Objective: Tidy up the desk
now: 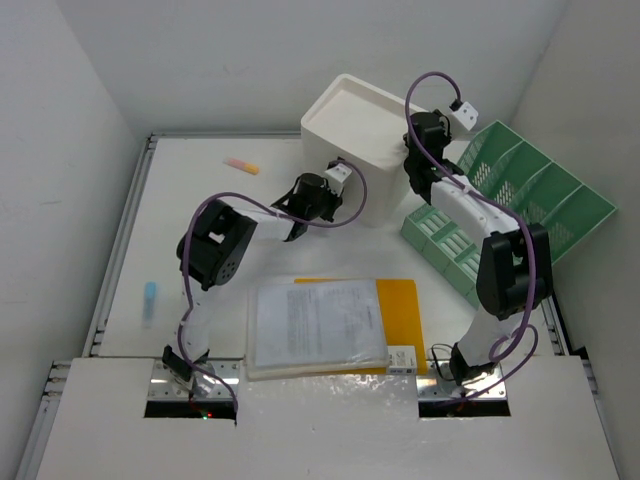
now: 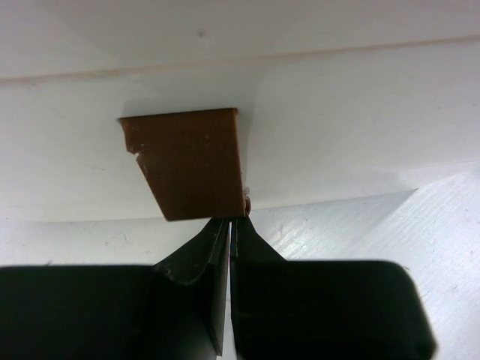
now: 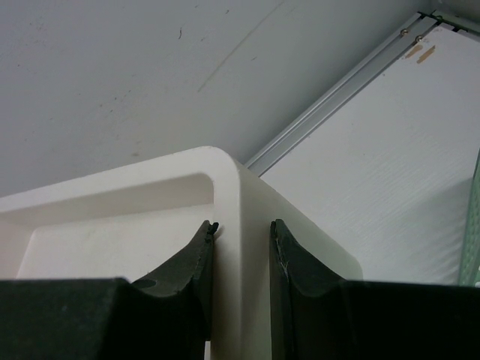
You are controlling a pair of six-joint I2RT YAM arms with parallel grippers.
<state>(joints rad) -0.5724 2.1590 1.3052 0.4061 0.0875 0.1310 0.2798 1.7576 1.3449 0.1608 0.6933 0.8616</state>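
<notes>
The white desk (image 1: 200,200) carries a white drawer box (image 1: 365,135) at the back middle. My left gripper (image 1: 335,192) is shut at the box's front face. In the left wrist view its tips (image 2: 232,219) touch the lower right corner of a brown pull tab (image 2: 187,161) on a white drawer front (image 2: 337,135). I cannot tell whether the tab is pinched. My right gripper (image 1: 415,135) is at the box's top right. In the right wrist view it (image 3: 241,229) straddles the box's raised rim (image 3: 229,180), one finger (image 3: 196,259) inside and one outside, closed on it.
A green slotted file rack (image 1: 520,200) leans at the right, close to the right arm. A sleeve of papers (image 1: 315,325) lies on a yellow folder (image 1: 400,300) at the front, with a small white box (image 1: 403,358). An orange marker (image 1: 240,165) and a blue item (image 1: 150,300) lie at the left.
</notes>
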